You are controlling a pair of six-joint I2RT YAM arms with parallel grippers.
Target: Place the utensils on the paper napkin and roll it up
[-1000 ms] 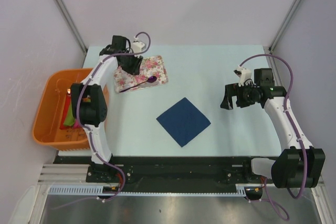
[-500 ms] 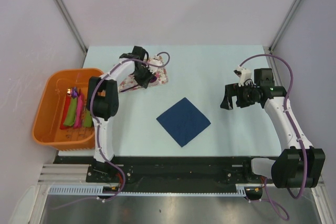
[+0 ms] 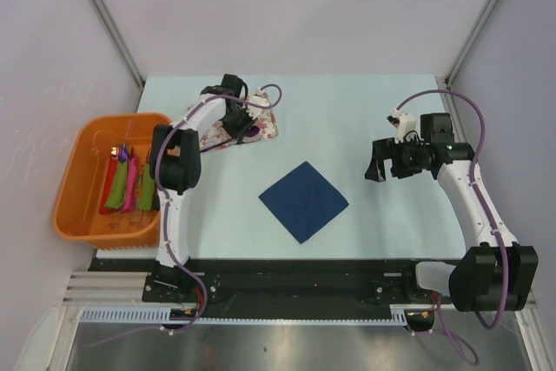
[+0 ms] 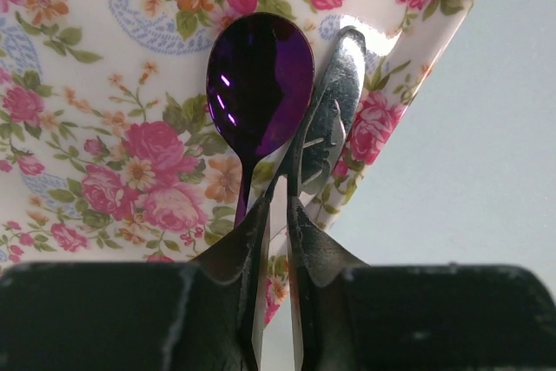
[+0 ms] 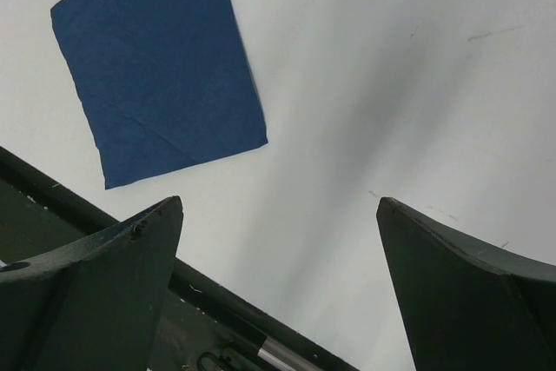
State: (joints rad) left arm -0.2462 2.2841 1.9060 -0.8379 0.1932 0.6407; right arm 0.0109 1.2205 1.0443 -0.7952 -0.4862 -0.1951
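Left pincer (image 4: 278, 208) nearly shut at purple-and-silver utensils (image 4: 261, 84)

**Utensils** (image 3: 251, 130), two pieces. Purple spoon (image 4: 261, 76): glossy, bowl facing up. Grey-silver piece (image 4: 323, 119): slim, metal, exact kind unclear, touching the spoon's right side. Both lie side by side on the floral tray (image 4: 104, 84), just inside one of its edges. The tray sits at the far left of the surface (image 3: 347, 110). The spoon's handle runs outside the nearly closed jaws of the left gripper (image 4: 276, 241).

**Napkin** (image 3: 304, 201), one. Dark navy paper square, unfolded, flat, turned corner-on like a diamond. Lies mid-surface, towards the near edge, well apart from the utensils.
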